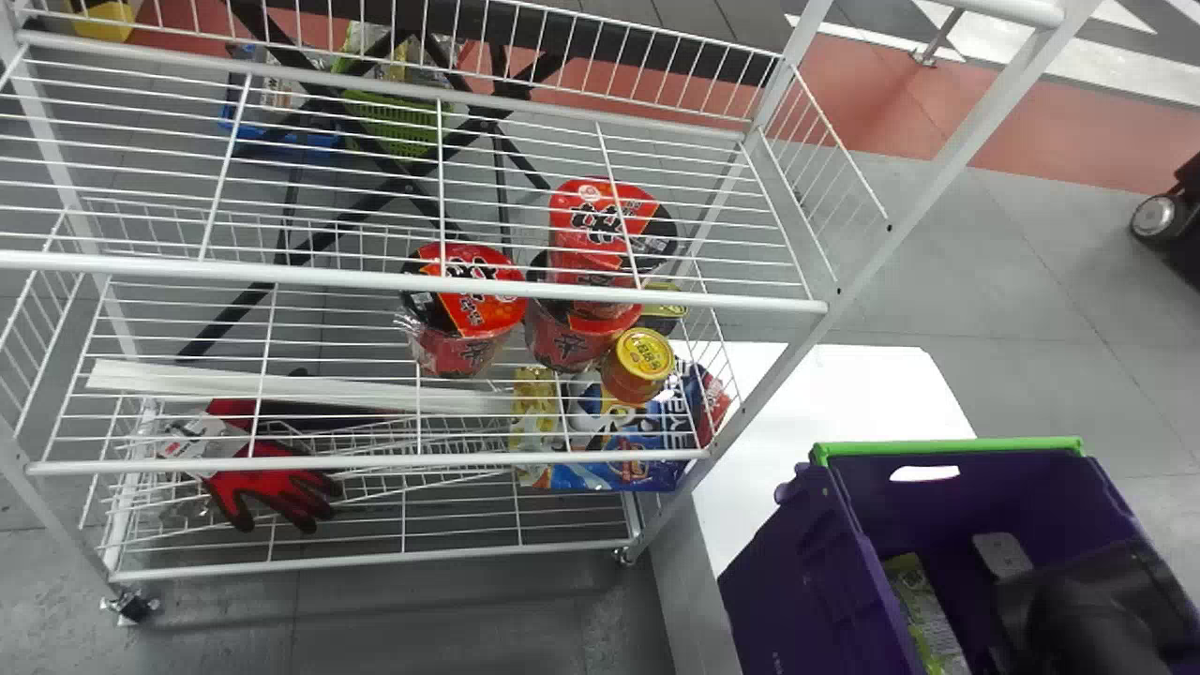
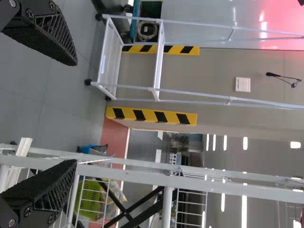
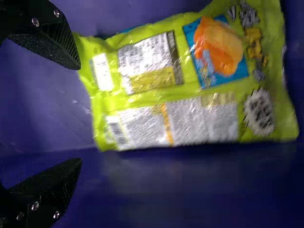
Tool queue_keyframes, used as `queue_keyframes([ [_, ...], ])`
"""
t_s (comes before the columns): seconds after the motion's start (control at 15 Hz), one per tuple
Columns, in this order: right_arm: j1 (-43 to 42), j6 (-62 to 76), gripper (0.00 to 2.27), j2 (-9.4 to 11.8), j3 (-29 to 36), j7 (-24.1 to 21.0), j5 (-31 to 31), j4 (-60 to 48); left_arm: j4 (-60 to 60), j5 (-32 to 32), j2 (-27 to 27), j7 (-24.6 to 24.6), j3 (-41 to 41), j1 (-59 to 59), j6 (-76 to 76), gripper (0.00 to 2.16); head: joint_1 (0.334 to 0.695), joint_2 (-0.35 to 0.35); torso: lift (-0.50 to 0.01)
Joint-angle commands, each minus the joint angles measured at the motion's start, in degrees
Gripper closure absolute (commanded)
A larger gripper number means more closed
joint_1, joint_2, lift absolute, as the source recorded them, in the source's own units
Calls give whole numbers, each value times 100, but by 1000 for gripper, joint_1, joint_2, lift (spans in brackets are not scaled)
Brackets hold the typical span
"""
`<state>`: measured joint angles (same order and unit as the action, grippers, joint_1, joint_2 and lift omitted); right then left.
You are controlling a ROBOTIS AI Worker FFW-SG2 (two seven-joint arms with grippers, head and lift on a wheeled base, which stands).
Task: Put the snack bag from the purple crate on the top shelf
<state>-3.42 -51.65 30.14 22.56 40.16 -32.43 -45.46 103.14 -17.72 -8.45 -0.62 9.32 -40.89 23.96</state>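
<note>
Inside the purple crate [image 1: 778, 600] at the lower right, the green snack bag [image 1: 923, 614] lies along the left wall. My right gripper [image 1: 1003, 553] reaches down into the crate to the right of the bag, its tips partly hidden by the arm. In the right wrist view, the snack bag [image 3: 190, 80] lies just beyond my right gripper [image 3: 78, 114], whose fingers stand wide apart with nothing between them. The white wire rack's top shelf [image 1: 412, 278] is at the left. Well away from the crate, my left gripper [image 2: 76, 111] is open and empty near white rack posts.
Lower on the rack are red noodle cups [image 1: 464, 309], a yellow-lidded jar [image 1: 639, 366], a blue bag [image 1: 628, 459] and red gloves [image 1: 272, 483]. A slanting rack post [image 1: 923, 202] rises between shelves and crate. The crate stands by a white surface [image 1: 862, 394].
</note>
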Motion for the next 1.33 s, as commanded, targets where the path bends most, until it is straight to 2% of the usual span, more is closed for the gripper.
queue_keyframes([
  [0.0,26,598,137,-34,12,-122,79,240,-128,-3,10,0,-1,64,122,80,695,-350,-451],
  [0.4,26,2725,134,-43,21,-518,369,952,-295,-3,10,9,17,152,262,76,695,-350,-451],
  [0.53,34,3218,130,-43,21,-808,369,1224,-347,-3,10,9,17,152,385,83,695,-350,-451],
  [0.8,158,3393,140,-43,21,-931,430,1277,-426,6,10,35,17,152,508,83,695,-350,-451],
  [0.87,158,3393,201,-43,21,-931,448,1303,-435,6,10,44,17,152,508,83,695,-350,-451],
  [1.0,158,3306,859,-26,21,-922,545,1303,-435,6,1,62,17,152,508,83,695,-350,-450],
  [1.07,158,3218,1393,9,21,-913,606,1303,-435,6,1,71,17,152,508,83,695,-350,-450],
  [1.27,158,2831,2182,53,21,-904,659,1286,-453,6,1,71,17,152,543,83,695,-350,-450],
])
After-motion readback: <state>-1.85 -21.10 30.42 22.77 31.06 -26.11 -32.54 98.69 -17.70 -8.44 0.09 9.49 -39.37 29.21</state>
